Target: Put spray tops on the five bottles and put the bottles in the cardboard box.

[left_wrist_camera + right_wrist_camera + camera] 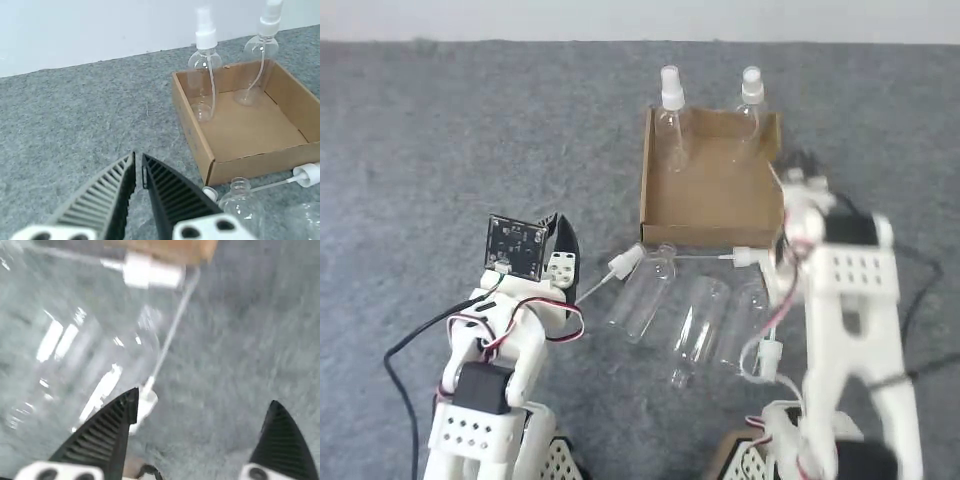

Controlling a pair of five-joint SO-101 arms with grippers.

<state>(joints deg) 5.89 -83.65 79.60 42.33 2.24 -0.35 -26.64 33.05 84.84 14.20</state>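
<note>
The cardboard box (663,218) holds two upright clear bottles with white spray tops (671,112) (750,108) along its far wall. In front of it, three topless clear bottles (645,292) (697,322) (745,318) lie on the carpet. Loose spray tops lie at the box's front left corner (625,263), its front right corner (744,257) and nearer the arms (767,354). My left gripper (138,161) is shut and empty, left of the box. My right gripper (202,404) is open low over bare carpet, near a spray top (150,271).
Grey carpet (440,150) covers the whole table, with bare room left of the box. The white right arm (845,280) stands at the right end of the bottle row. In the left wrist view a white wall (100,25) stands behind the carpet.
</note>
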